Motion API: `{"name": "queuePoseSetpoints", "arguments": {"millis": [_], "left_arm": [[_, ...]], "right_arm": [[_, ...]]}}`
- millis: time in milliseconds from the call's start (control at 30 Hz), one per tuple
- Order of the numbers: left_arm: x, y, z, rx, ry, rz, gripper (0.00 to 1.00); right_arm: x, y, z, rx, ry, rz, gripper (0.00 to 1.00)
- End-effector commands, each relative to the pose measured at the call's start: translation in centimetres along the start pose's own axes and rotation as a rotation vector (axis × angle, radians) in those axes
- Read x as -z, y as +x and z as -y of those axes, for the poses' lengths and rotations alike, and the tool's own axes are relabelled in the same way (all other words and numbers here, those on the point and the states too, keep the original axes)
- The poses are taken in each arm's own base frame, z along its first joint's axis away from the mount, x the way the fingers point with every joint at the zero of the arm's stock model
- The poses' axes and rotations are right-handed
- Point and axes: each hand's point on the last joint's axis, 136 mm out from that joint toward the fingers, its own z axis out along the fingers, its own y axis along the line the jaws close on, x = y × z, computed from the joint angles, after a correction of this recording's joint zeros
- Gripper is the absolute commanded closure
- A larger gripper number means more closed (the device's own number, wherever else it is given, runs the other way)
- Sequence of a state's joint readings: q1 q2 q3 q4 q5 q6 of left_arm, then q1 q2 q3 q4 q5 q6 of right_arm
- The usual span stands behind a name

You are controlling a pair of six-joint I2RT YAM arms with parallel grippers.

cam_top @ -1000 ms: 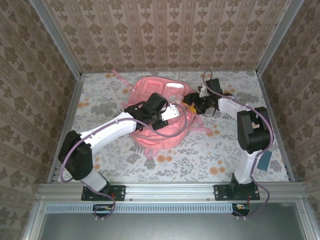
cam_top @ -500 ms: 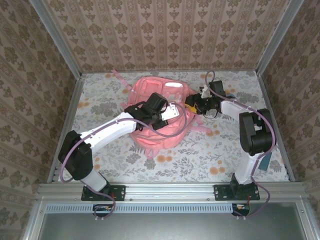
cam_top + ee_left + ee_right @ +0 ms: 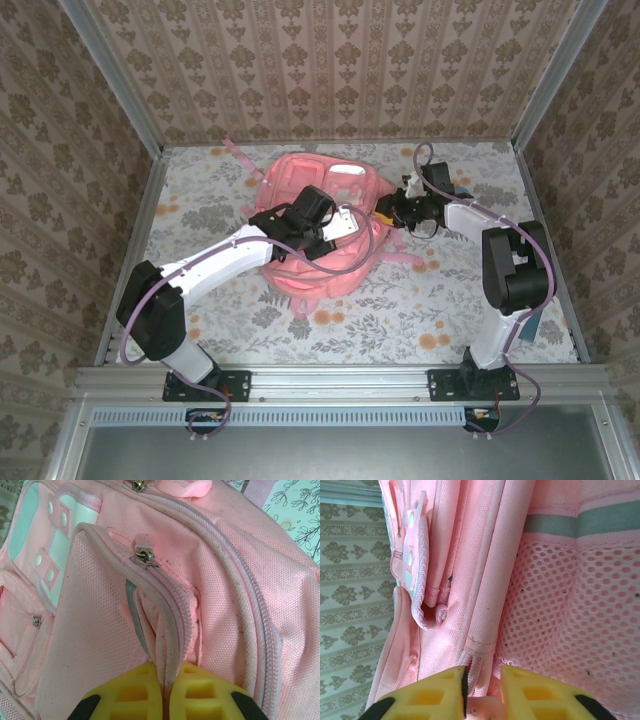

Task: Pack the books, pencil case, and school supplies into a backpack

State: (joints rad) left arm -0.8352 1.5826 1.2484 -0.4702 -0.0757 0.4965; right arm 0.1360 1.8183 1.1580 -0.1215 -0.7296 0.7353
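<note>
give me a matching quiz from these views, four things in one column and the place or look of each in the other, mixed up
Column one
1 left tool
2 right tool
3 zipper pull
4 table

Column two
a floral print
b clamped on the zip-edged flap of the backpack
c silver metal, at the flap's top corner
d closing on backpack fabric beside the mesh pocket

Pairs: 1-b, 2-d, 3-c, 4-a

No readable text, label or number on the backpack [image 3: 295,180]
</note>
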Motion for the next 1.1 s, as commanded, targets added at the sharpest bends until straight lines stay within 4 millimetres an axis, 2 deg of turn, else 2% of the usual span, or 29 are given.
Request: {"name": "queuePoseSetpoints", "arguments": {"millis": [0,300,700,1067], "left_arm": [[0.6,-1.4,-1.7,0.04,-0.059,0.061,0.98],[-0.1,-1.3,-2.0,0.072,-0.077,0.055,1.0],[-1.4,-2.7,-3.3,0.237,-0.125,0.095,1.0],[-2.5,-3.5,-3.9,0.323,-0.133,0.108,1.0]], "right_arm": [[1.0,0.6,-0.7,0.005,0.018,-0.001,0.8],[2.6,1.2,-2.3,0.016,0.006,0.003,1.0],[4.5,6.3,-4.6,-0.087,-0.131,-0.042,1.0],[3.4,10.8,-6.3,-0.151,-0.179,-0.108,1.0]]}}
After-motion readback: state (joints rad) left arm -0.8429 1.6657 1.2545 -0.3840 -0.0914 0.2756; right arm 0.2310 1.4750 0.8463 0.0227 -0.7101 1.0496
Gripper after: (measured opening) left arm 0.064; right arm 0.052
